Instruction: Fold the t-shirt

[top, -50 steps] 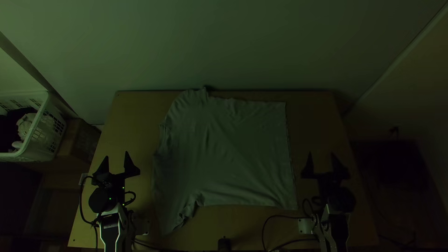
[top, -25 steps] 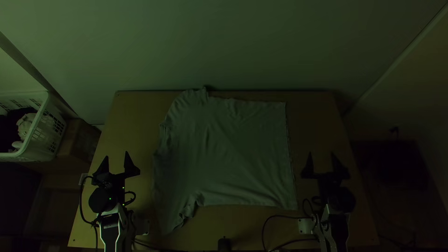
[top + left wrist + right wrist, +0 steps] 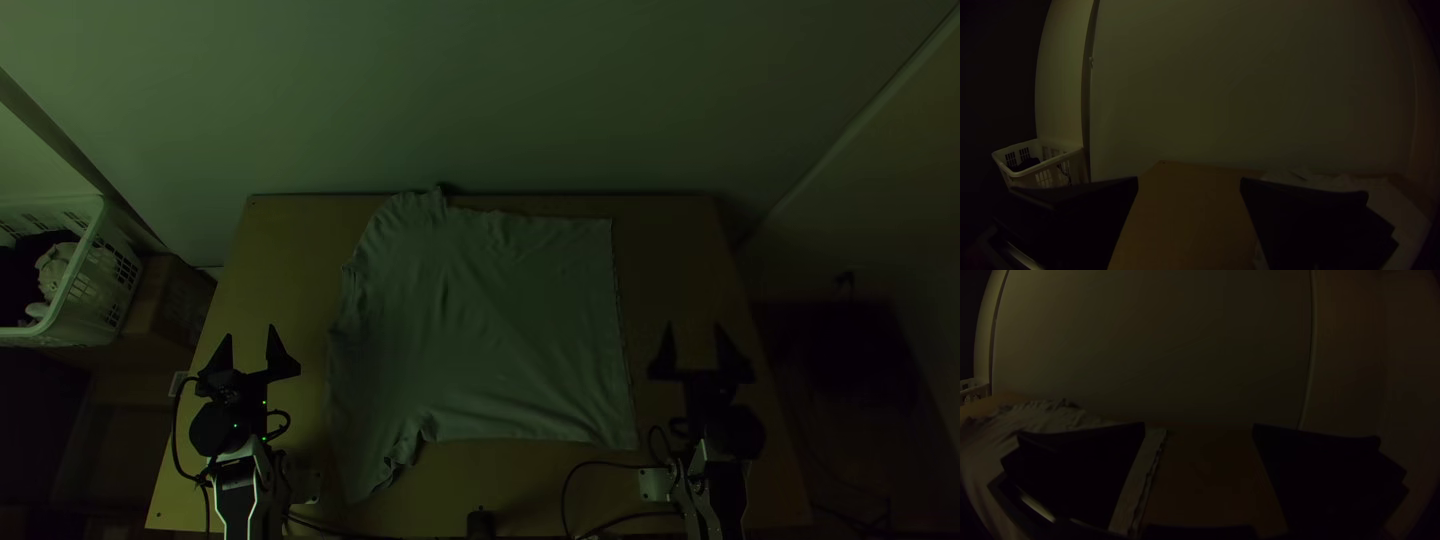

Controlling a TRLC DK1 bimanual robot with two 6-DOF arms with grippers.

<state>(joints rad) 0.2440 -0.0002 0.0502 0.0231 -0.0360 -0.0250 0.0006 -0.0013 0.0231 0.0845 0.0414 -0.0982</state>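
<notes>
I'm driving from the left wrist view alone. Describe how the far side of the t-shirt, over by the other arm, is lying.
Observer: From the top view, the t-shirt is spread out, and its hem runs nearly straight along the right.
Operator: Give me the other gripper's position.
Observer: The right gripper is just to the right of that hem, fingers apart, with nothing between them.
Operator: Now report the sleeve nearest the arms' bases.
Observer: The near sleeve points toward the table's near edge, rumpled where it meets the body.
</notes>
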